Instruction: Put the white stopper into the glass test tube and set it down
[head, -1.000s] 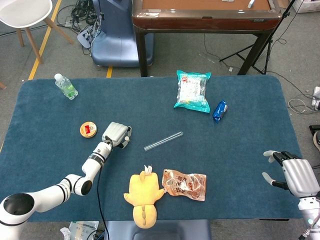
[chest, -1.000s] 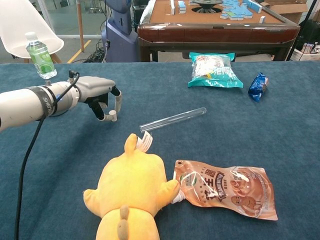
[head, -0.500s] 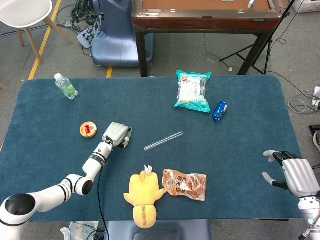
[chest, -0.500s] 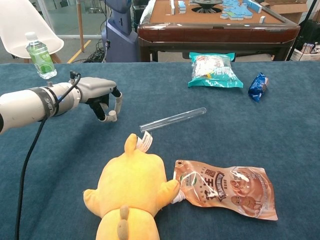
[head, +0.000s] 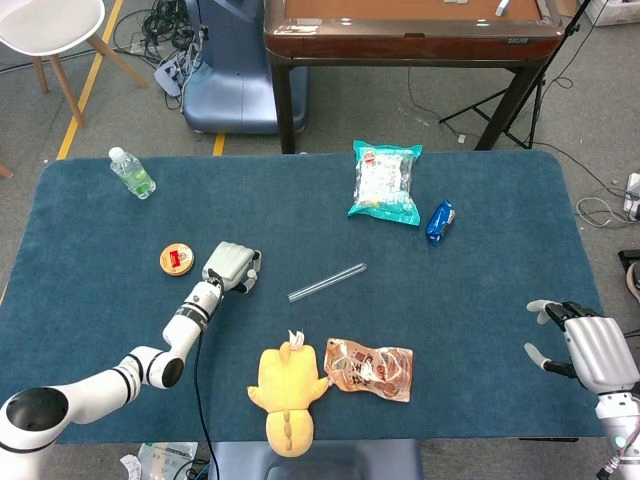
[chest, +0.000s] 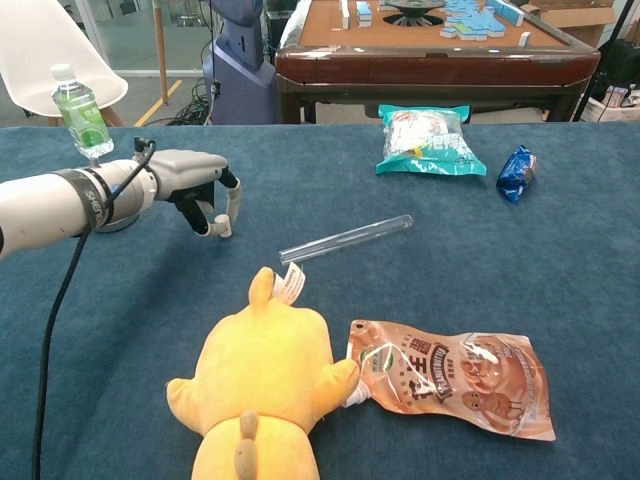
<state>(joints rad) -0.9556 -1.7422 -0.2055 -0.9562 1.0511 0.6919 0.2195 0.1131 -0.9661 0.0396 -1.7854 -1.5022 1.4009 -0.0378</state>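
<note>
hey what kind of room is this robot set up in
Probably an indoor lab or office corner turned test area: a blue-covered table, loose floor cables, a mahjong table and a white chair.

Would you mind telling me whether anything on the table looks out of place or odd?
Nothing looks spilled or broken. The glass test tube lies flat and unstoppered on the blue table, diagonally above the yellow plush toy.

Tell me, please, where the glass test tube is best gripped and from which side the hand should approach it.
Probably around the middle of the glass test tube, from above, fingers closing across its width. It lies flat and diagonal on the cloth, apart from the plush toy; a middle grip leaves its open end free.
</note>
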